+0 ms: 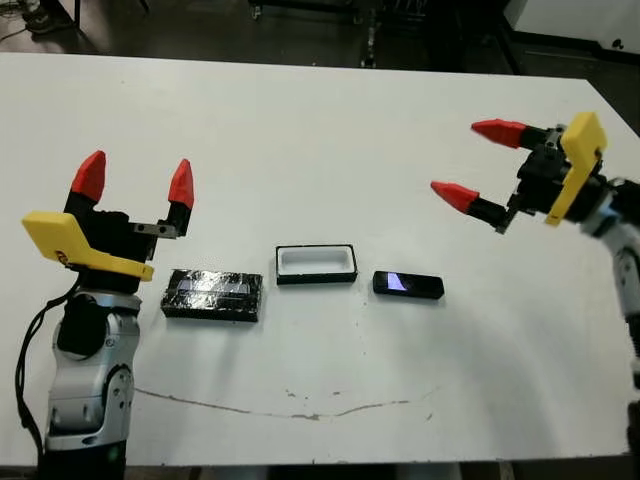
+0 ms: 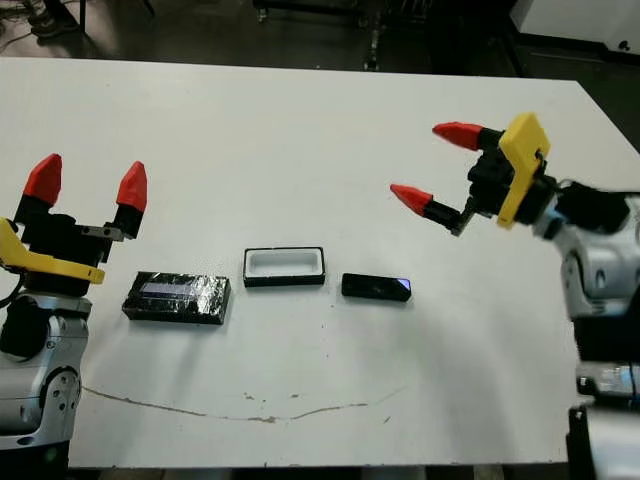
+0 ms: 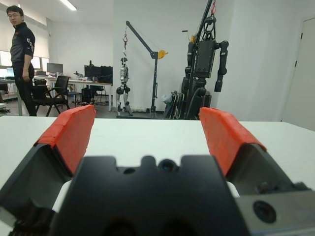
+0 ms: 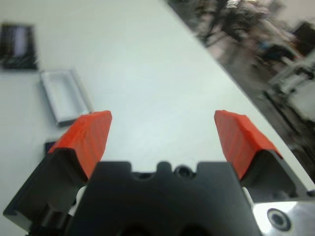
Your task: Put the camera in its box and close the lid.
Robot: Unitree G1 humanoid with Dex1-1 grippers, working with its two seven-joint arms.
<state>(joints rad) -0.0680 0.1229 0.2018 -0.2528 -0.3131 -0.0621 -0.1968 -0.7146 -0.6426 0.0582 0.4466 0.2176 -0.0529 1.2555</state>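
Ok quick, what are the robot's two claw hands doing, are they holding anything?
Left gripper: open, holding nothing, near the glossy black crinkly lid.
Right gripper: open, holding nothing, above the table.

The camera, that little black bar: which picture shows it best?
The left eye view: the camera lies whole on the table, its glowing patch plain. The right eye view shows it whole but the patch dimmer. The right wrist view catches only a corner; the left wrist view, nothing.
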